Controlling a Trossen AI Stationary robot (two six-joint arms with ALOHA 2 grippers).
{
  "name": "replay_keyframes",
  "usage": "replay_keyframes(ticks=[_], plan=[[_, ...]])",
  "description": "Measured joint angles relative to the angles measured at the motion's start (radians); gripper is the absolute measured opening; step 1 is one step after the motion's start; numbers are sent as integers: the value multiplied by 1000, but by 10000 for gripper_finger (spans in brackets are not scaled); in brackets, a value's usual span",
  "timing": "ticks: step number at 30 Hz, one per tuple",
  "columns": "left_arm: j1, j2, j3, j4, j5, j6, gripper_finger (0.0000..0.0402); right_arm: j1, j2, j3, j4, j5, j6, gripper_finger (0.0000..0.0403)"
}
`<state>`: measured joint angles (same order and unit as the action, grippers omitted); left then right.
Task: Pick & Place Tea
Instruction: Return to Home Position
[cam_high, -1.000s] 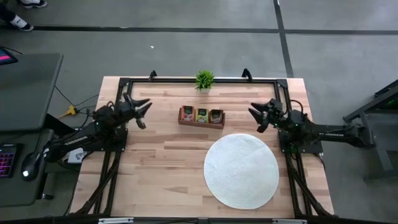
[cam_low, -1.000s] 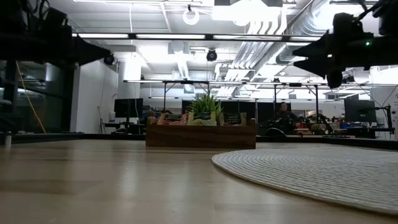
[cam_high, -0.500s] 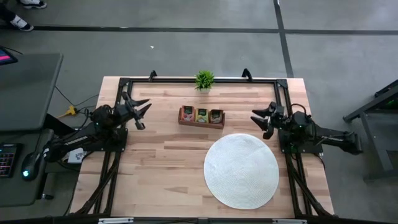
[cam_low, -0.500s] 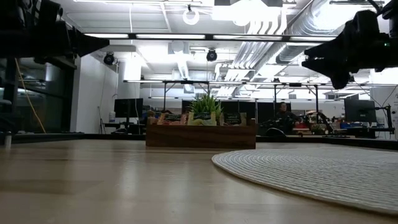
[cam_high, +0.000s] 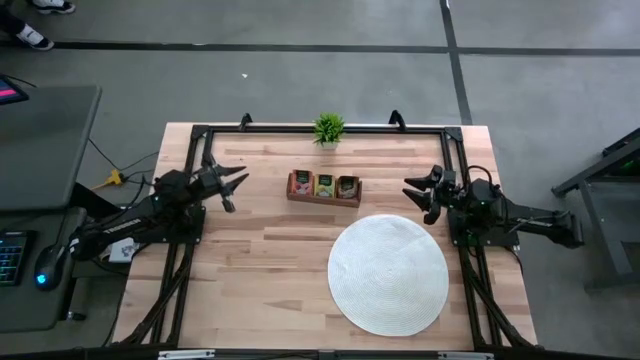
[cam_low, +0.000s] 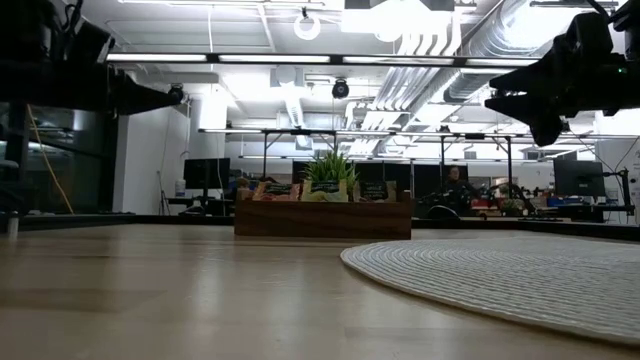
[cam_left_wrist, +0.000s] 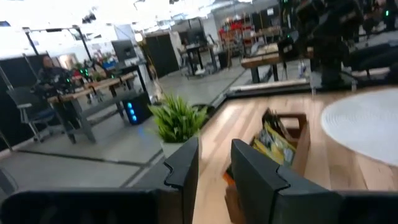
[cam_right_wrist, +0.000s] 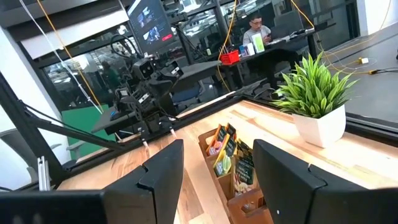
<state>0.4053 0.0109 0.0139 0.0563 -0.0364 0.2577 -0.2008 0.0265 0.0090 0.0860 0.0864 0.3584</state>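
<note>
Now left dark two-finger gripper (cam_high: 238, 192) parted, empty, raised at left; right dark two-finger gripper (cam_high: 416, 200) likewise at right; small square tea packets (cam_high: 325, 185) stand in wooden three-compartment organizer (cam_high: 322, 201).

An open-plan robotics lab — exposed ceiling ducts (cam_low: 470, 45) and strip lights (cam_low: 300, 58) overhead, a grey concrete floor (cam_high: 300, 80), workbenches (cam_left_wrist: 93, 87) with monitors (cam_right_wrist: 149, 18) — a person (cam_right_wrist: 255, 28) seated at a desk (cam_right_wrist: 298, 38).

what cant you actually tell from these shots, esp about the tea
How many tea packets sit in each section: low view, the wooden organizer's front wall hides all but their tops; high view, too small.
Label print: left wrist view, blurred.
White mat: low view, cut off by the right edge.
</note>
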Motion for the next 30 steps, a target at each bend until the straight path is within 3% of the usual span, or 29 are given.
replay_keyframes(ticks=[30], plan=[[-11, 0, 0, -48, 1, 0, 92, 0, 0, 0, 0, 0, 0, 188]])
